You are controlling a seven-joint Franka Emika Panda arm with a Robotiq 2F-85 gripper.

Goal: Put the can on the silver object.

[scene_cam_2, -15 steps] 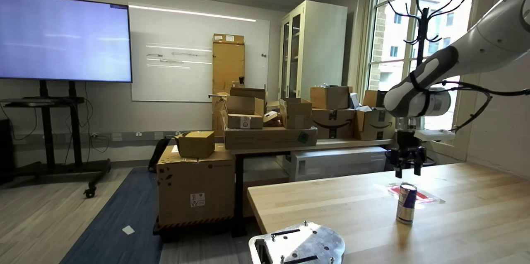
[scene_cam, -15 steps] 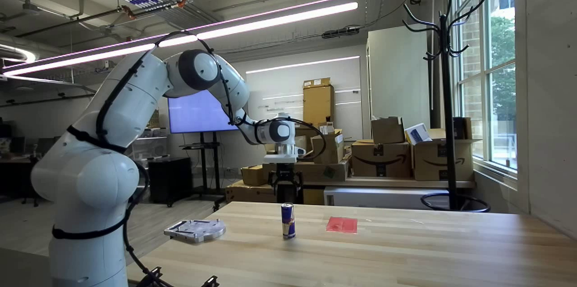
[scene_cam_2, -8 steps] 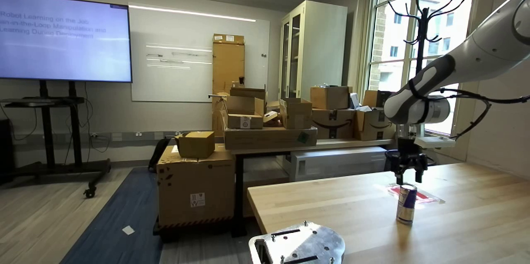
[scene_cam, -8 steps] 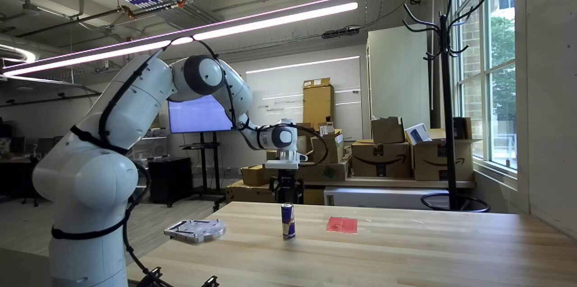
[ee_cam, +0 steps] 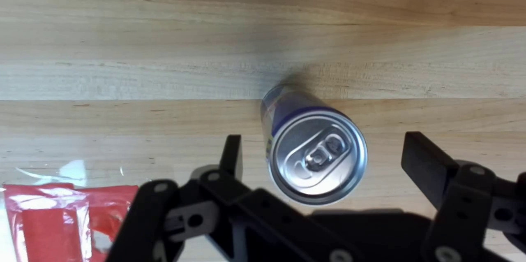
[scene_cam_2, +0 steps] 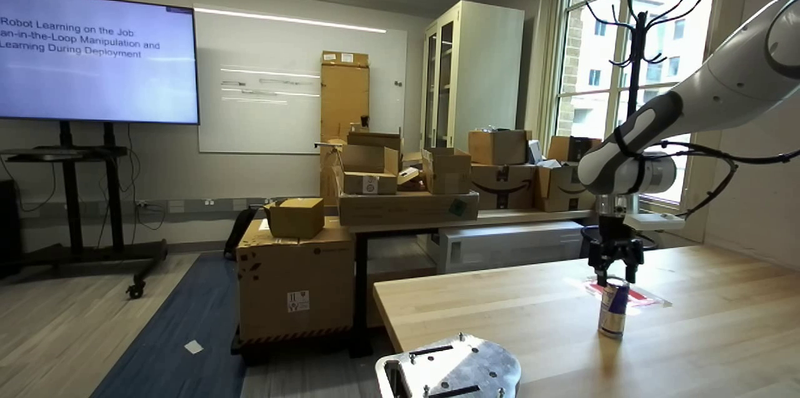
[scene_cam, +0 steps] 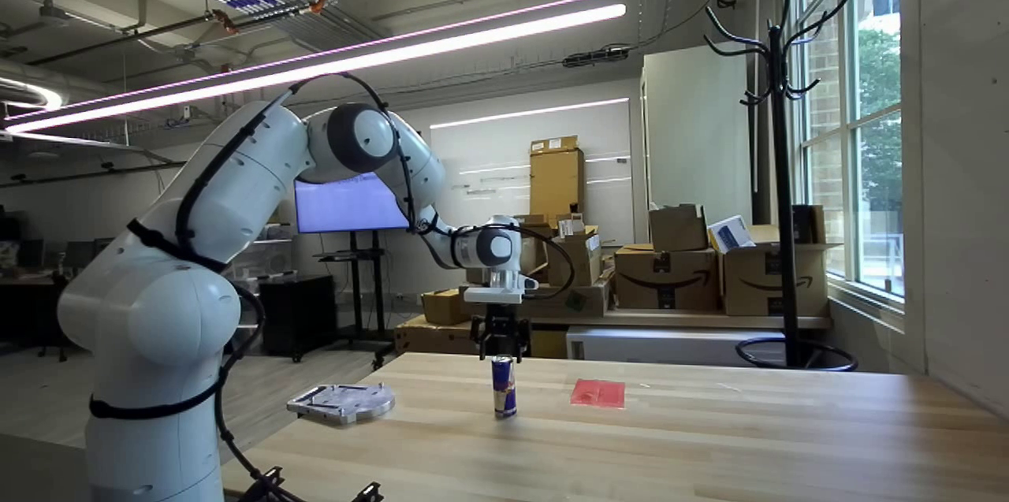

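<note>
1. Gripper (ee_cam: 324,156) spread over can (scene_cam: 504,388), holding nothing.
2. Upright on table (scene_cam: 709,447), can stands right of silver object (scene_cam: 343,403) in both exterior views.
3. Closing this high might catch too little; can tips or slips.

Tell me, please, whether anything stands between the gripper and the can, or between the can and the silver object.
Nothing visible stands in either path: the open gripper hangs over the can, and the flat red item lies on the can's opposite side from the silver object.
</note>
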